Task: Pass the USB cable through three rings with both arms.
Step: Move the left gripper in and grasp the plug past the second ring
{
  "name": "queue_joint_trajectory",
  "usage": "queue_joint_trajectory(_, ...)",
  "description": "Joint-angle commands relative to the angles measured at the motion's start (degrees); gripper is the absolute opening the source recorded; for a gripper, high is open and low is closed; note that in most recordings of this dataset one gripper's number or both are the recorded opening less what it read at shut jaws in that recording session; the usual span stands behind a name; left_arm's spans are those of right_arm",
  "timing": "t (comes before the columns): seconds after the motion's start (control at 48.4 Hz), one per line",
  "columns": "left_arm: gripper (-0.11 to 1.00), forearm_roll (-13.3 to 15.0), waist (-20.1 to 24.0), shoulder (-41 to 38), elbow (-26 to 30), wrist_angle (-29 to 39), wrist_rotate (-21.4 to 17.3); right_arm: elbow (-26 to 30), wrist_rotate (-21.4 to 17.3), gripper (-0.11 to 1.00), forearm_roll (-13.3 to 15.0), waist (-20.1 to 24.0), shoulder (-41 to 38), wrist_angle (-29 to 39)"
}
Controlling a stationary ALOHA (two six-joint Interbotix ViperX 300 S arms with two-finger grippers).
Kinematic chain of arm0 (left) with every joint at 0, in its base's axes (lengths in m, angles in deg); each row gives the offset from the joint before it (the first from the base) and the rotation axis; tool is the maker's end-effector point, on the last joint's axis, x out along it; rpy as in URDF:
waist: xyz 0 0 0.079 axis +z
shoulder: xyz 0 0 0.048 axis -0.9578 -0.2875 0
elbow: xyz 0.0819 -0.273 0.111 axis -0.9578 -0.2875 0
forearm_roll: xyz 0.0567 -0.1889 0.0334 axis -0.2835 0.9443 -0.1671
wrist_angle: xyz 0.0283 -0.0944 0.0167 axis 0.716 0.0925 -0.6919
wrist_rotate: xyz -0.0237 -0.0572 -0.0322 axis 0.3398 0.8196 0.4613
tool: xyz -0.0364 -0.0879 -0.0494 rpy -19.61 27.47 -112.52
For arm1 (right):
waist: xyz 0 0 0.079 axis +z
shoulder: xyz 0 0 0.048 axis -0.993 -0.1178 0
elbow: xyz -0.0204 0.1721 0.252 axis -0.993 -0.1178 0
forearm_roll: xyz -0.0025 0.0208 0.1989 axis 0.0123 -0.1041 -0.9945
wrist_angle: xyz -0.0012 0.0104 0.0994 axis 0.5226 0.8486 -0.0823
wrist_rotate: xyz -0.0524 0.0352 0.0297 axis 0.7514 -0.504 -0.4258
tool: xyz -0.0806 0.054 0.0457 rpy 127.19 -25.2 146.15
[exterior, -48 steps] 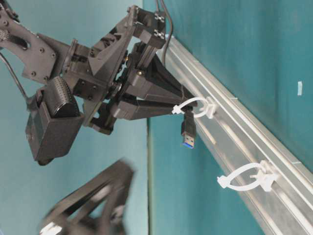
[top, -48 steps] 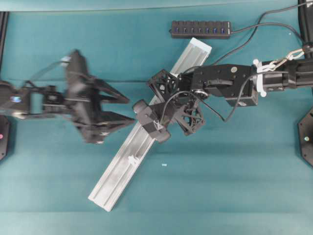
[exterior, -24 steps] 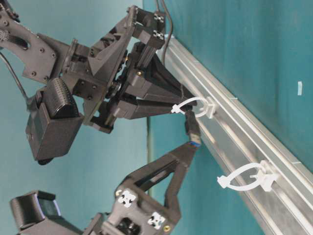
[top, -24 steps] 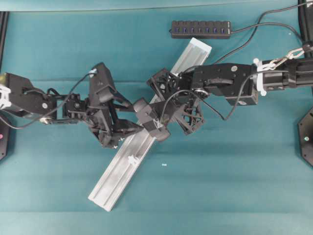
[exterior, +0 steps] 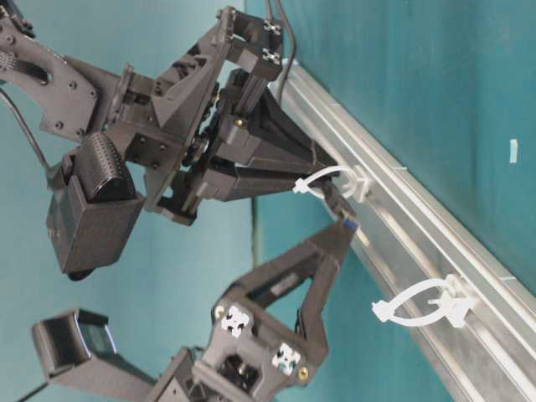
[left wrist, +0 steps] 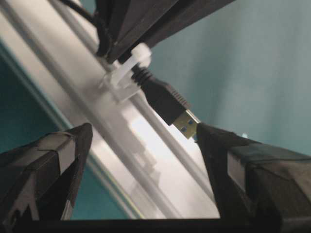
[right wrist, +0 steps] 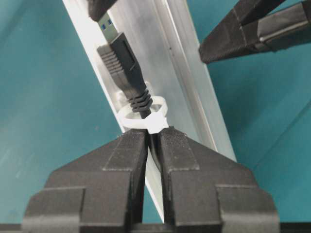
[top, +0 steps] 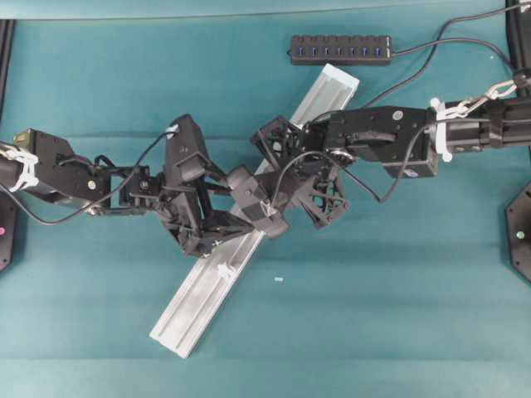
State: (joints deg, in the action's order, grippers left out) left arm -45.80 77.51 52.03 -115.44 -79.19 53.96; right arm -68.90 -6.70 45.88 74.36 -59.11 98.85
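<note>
Black USB cable (right wrist: 127, 68) through ring (right wrist: 146, 119), pinched by right gripper (right wrist: 153, 145); left gripper (left wrist: 141, 145) wide, overhead hiding both

My right gripper (right wrist: 153, 145) is clamped on the USB cable (right wrist: 127, 68) just behind the middle ring (right wrist: 146, 116); the dark plug has passed through that white loop and projects beyond it, blue-tongued tip exposed. My left gripper (left wrist: 141, 141) stands wide, its fingers either side of the plug tip, one fingertip (left wrist: 206, 133) just beside it. A second ring (exterior: 423, 303) stands empty farther along the rail (exterior: 419, 209).
</note>
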Motion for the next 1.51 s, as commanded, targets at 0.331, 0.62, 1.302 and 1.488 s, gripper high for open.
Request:
queue_joint_trajectory(0.331,0.90,-0.1,-1.8,5.5,1.1,-0.7,-0.4,-0.5,-2.0,0.10,-0.4,0.0,0.4,-0.4)
queue_joint_trajectory(0.62,0.90,-0.1,-2.8,2.5,4.6,-0.4,-0.6,-0.5,-2.1,0.10,-0.4,0.0,0.4,-0.7)
queue_joint_trajectory(1.302,0.89,-0.1,0.8,-1.9,5.8,2.7,-0.8,-0.5,-2.2,0.10,-0.4,0.0,0.4,-0.9)
queue_joint_trajectory(1.488,0.89,-0.1,-0.5,-2.5,6.2,3.3,-0.5,-0.5,-2.2,0.10,-0.4,0.0,0.4,-1.2)
